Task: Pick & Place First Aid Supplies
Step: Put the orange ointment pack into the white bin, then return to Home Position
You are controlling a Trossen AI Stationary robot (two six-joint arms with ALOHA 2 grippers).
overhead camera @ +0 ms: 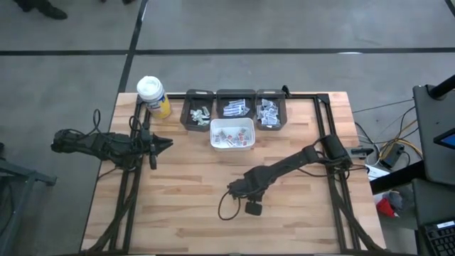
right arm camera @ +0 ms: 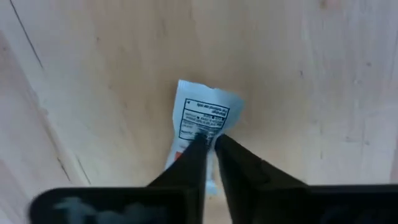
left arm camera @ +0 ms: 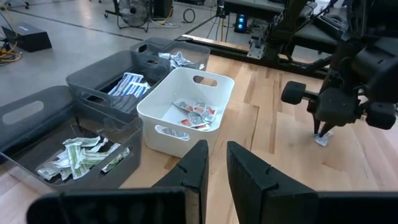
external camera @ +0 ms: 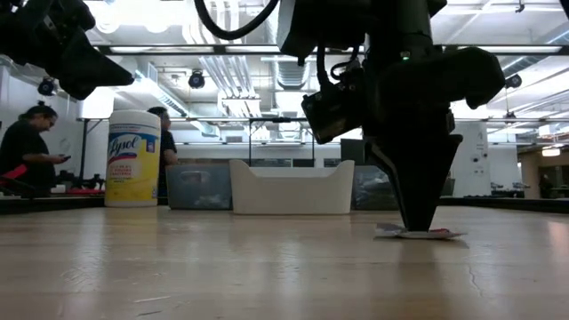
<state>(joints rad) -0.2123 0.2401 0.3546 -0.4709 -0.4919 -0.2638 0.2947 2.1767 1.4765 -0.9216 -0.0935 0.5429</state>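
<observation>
A small white packet with blue and red print [right arm camera: 202, 112] lies flat on the wooden table, near the middle right; it also shows in the low view [external camera: 444, 234]. My right gripper [right arm camera: 209, 140] stands over it, pointing down, shut on it. My left gripper [left arm camera: 216, 163] is slightly open and empty, held level above the table's left side [overhead camera: 162, 144]. More packets lie in a white bin [overhead camera: 232, 135] and in three dark bins [overhead camera: 235, 107] at the table's far edge. My right gripper pinches the packet near its middle [right arm camera: 198, 127] between its two fingertips, coming from above and pointing down. The packet lies flat on the table under the fingertips [external camera: 418, 222].
A white-capped yellow bottle [overhead camera: 153, 97] stands at the far left corner. The dark bins and the white bin [left arm camera: 186, 112] stand along the far edge. Bare wood lies in front of them. People stand in the room beyond the table [external camera: 27, 147].
</observation>
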